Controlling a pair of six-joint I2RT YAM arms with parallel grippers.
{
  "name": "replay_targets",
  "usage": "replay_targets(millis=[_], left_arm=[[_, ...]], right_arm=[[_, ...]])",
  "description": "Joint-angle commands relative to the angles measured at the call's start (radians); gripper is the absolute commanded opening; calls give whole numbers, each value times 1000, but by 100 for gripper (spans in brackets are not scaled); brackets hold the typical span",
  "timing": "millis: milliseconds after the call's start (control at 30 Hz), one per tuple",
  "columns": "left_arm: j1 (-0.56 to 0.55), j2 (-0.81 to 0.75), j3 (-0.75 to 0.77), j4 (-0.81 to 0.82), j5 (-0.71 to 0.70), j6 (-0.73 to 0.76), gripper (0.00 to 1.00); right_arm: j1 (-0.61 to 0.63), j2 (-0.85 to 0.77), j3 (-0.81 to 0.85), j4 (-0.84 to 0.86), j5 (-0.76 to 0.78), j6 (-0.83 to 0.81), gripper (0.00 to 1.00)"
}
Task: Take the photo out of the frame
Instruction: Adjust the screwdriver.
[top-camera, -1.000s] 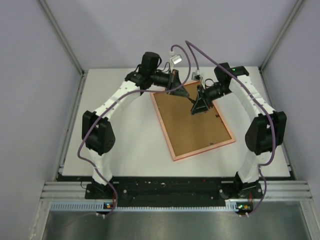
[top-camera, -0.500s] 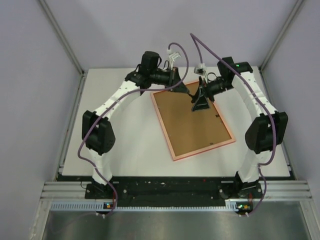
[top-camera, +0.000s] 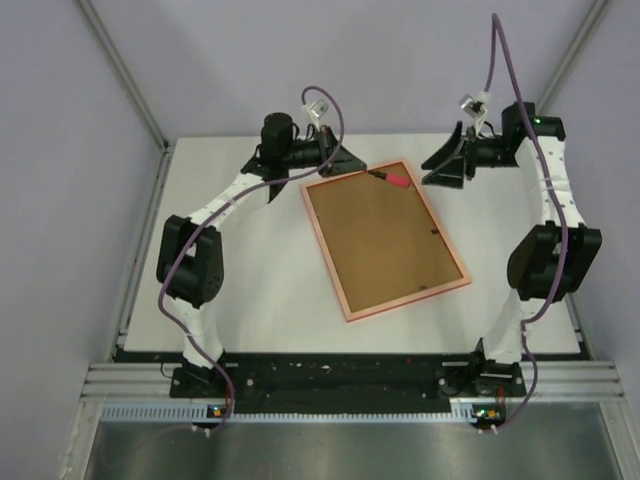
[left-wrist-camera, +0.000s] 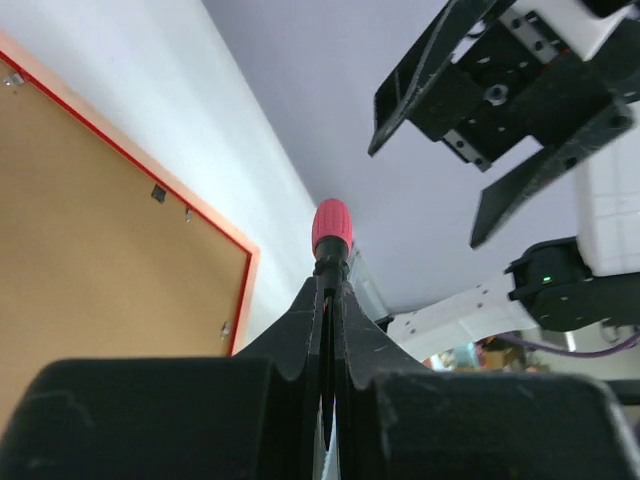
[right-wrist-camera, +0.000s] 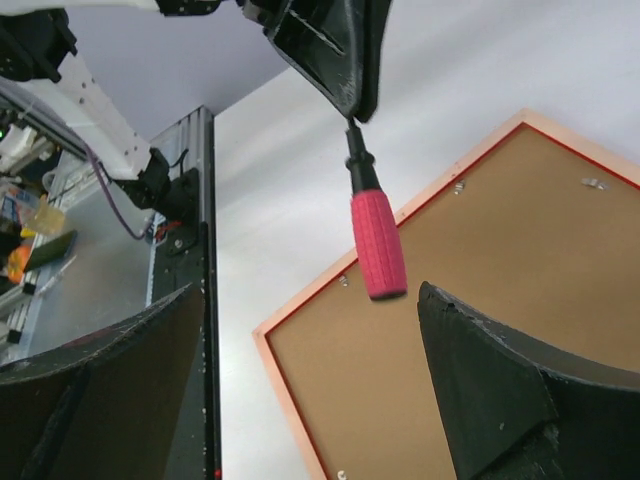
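The frame (top-camera: 385, 235) lies face down on the white table, brown back up inside a reddish rim (left-wrist-camera: 100, 250) (right-wrist-camera: 480, 340). The photo is hidden under that back. My left gripper (top-camera: 352, 165) (left-wrist-camera: 330, 285) hovers at the frame's far corner, shut on the black shaft of a red-handled screwdriver (top-camera: 397, 180) (left-wrist-camera: 332, 226) (right-wrist-camera: 378, 245). The handle sticks out over the frame's far edge. My right gripper (top-camera: 440, 168) (right-wrist-camera: 310, 290) is open and empty, raised to the right of the handle and apart from it.
Small metal tabs (left-wrist-camera: 158, 193) (right-wrist-camera: 594, 183) hold the back along the frame's inner edge. The table's near edge meets a black rail (right-wrist-camera: 205, 300). Purple cables (top-camera: 500, 60) loop above both wrists. Grey walls close in the far side.
My right gripper has opened and pulled up and to the right, off the frame. The red-handled screwdriver now shows in the left gripper, which has shifted slightly left.
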Motion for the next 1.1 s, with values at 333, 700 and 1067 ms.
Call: replay_targets(millis=[333, 700, 1067], left_arm=[[-22, 4, -122, 720, -10, -467, 0], [-19, 85, -55, 759, -16, -475, 0], [-38, 136, -44, 831, -33, -515, 0]], right_arm=[[14, 123, 5, -155, -257, -121, 86], [69, 73, 62, -153, -259, -125, 84], [78, 91, 151, -155, -257, -82, 73]])
